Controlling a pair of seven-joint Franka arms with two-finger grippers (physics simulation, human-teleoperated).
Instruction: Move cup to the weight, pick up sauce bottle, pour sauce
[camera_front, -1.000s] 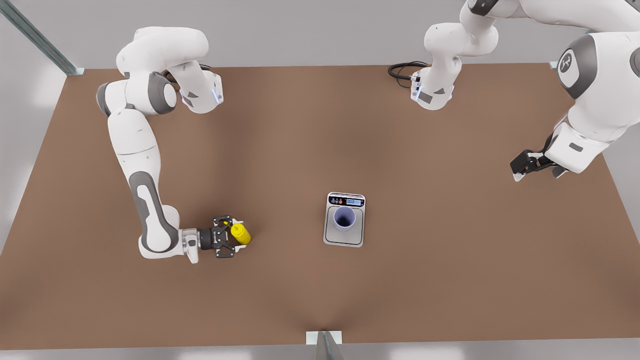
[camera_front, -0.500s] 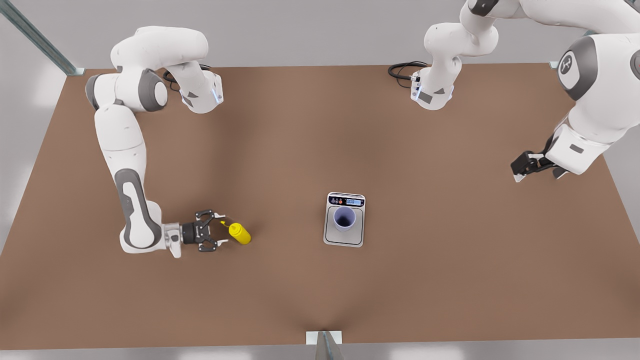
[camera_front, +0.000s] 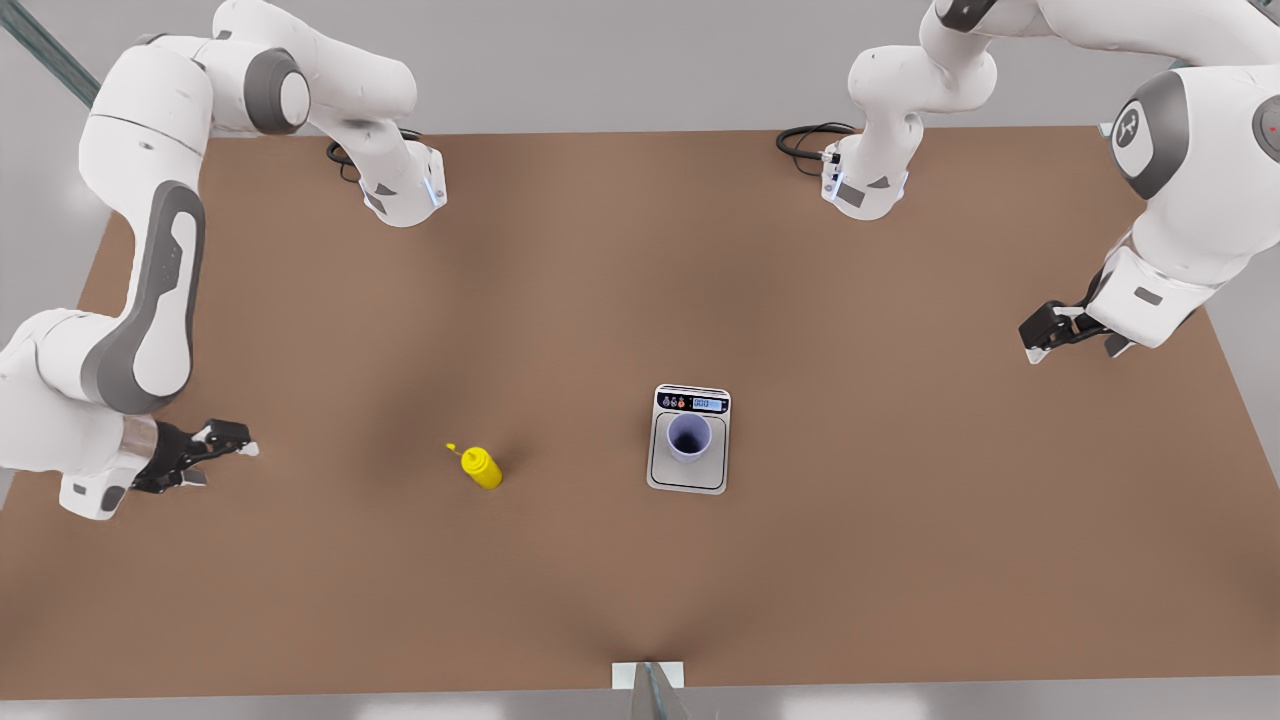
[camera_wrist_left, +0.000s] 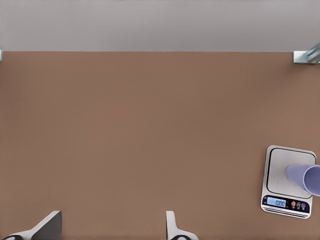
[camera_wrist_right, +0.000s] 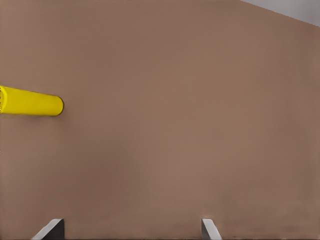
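The lavender cup (camera_front: 689, 438) stands upright on the silver plate of the weight (camera_front: 690, 476), near the middle of the table; the left wrist view shows the cup (camera_wrist_left: 305, 179) and the weight (camera_wrist_left: 279, 172) off to one side. Further toward the front view's left, the yellow sauce bottle (camera_front: 482, 467) stands upright on the table, also seen as the sauce bottle (camera_wrist_right: 32, 101) in the right wrist view. My right gripper (camera_front: 222, 458) (camera_wrist_right: 130, 230) hangs open and empty far toward the front view's left of the bottle. My left gripper (camera_front: 1038, 338) (camera_wrist_left: 110, 227) waits open at the front view's right.
Both arm bases (camera_front: 400, 190) (camera_front: 865, 185) stand at the table's far edge, with a coiled black cable (camera_front: 805, 140) beside one of them. A metal post (camera_front: 648, 685) rises at the near edge. Bare brown tabletop (camera_front: 560, 300) surrounds the weight and the bottle.
My right gripper, around the bottle a second ago, has backed off far toward the front view's left. The bottle stays standing on the table. The left arm barely moved.
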